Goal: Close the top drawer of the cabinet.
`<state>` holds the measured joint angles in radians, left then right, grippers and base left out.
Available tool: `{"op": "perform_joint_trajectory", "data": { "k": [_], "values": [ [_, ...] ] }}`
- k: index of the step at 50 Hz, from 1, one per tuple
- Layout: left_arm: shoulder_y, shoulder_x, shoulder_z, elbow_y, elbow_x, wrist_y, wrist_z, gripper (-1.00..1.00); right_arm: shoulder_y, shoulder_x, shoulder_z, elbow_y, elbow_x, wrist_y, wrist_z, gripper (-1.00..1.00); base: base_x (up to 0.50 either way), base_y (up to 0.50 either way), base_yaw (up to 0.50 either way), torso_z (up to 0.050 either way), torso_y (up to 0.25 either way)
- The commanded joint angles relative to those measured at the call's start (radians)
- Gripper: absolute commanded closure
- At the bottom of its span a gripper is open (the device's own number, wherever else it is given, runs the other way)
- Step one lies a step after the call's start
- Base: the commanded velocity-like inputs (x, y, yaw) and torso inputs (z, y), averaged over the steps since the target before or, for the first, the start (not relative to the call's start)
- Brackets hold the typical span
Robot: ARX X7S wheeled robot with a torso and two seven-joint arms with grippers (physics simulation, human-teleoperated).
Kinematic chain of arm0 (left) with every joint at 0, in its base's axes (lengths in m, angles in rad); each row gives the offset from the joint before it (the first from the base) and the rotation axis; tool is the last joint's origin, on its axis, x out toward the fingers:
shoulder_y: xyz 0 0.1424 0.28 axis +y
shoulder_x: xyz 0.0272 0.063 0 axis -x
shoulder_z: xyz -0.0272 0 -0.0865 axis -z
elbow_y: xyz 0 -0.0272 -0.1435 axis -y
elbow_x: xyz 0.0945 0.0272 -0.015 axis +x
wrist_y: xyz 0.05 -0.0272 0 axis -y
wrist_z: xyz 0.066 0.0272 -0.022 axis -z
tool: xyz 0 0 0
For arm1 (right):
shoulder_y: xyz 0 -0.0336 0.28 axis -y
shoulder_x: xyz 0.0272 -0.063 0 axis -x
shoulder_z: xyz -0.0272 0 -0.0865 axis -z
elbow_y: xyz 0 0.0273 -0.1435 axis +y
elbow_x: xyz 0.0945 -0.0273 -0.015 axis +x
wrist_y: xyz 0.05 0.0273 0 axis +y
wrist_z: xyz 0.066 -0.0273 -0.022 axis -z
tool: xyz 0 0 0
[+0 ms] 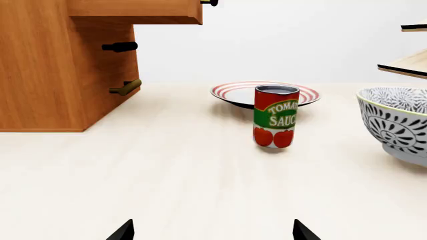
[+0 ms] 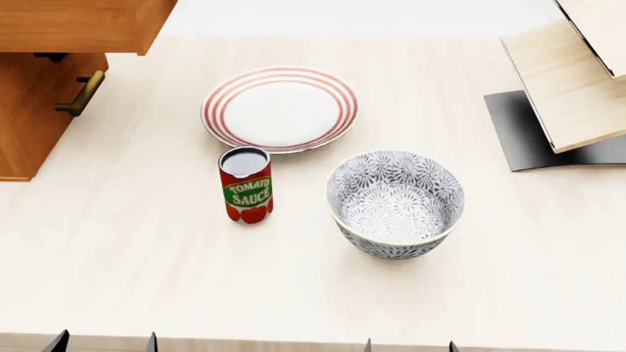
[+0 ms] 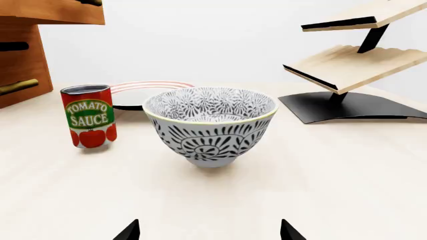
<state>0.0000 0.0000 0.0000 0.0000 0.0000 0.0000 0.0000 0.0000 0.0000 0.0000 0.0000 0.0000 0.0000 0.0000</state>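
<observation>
Cabinet (image 2: 29, 110): satin orange-brown wood, brass handles. Table (image 2: 146, 279): pale matt wood. Bowl (image 2: 394, 203): glossy patterned ceramic. Can (image 2: 245, 185): metal, paper label.

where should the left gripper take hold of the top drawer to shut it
Probably not a grip at all: the top drawer juts out past the cabinet body, with its flat front facing the table. Bring the left gripper to that front from the table side and push at mid-width. The brass handle is barely in view.
</observation>
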Motion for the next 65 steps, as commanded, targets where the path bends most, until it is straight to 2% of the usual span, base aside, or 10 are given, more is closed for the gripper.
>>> {"op": "perform_joint_trajectory", "data": {
  "k": [1,18,23,29,34,39,40,49,54,65],
  "values": [
    [-0.001,-0.011,0.013,0.001,-0.011,-0.002,-0.013,-1.00,0.000,0.016,-0.021,-0.003,0.016,0.003,0.021,-1.00,0.00,0.00,0.00,0.000,0.000],
    [0.001,-0.057,0.064,0.010,-0.046,0.026,-0.074,-1.00,0.004,0.058,-0.065,0.000,0.050,-0.014,0.071,-1.00,0.00,0.00,0.00,0.000,0.000],
    [0.023,-0.070,0.076,0.077,-0.054,0.016,-0.078,-1.00,-0.003,0.064,-0.051,-0.101,0.105,0.085,0.077,-1.00,0.00,0.00,0.00,0.000,0.000],
    [0.014,-0.102,0.118,0.407,-0.127,-0.244,-0.040,-1.00,0.016,0.080,-0.080,-0.352,0.125,0.254,0.091,-1.00,0.00,0.00,0.00,0.000,0.000],
    [-0.235,-0.105,0.163,0.631,-0.141,-0.618,-0.058,-1.00,0.173,0.080,-0.075,-0.533,0.154,0.523,0.141,-1.00,0.00,0.00,0.00,0.000,0.000],
    [-0.417,-0.094,0.182,0.598,-0.138,-0.768,-0.079,-1.00,0.309,0.083,-0.064,-0.556,0.157,0.688,0.186,-1.00,0.00,0.00,0.00,0.000,0.000],
    [-0.522,-0.094,0.206,0.563,-0.124,-0.822,-0.079,-1.00,0.370,0.080,-0.039,-0.556,0.151,0.740,0.217,-1.00,0.00,0.00,0.00,0.000,0.000],
    [-0.702,-0.104,0.307,0.547,-0.099,-0.947,-0.077,-1.00,0.414,0.069,0.075,-0.662,0.217,0.807,0.266,-1.00,0.00,0.00,0.00,0.000,0.000],
    [-0.794,-0.104,0.376,0.498,-0.087,-0.994,-0.065,-1.00,0.451,0.075,0.082,-0.789,0.226,0.951,0.321,-1.00,0.00,0.00,0.00,0.000,0.000],
    [-0.945,-0.020,0.441,0.192,-0.096,-0.896,-0.077,-1.00,0.446,0.085,0.113,-0.748,0.255,0.942,0.324,-1.00,0.00,0.00,0.00,0.000,0.000]
  ]
}}
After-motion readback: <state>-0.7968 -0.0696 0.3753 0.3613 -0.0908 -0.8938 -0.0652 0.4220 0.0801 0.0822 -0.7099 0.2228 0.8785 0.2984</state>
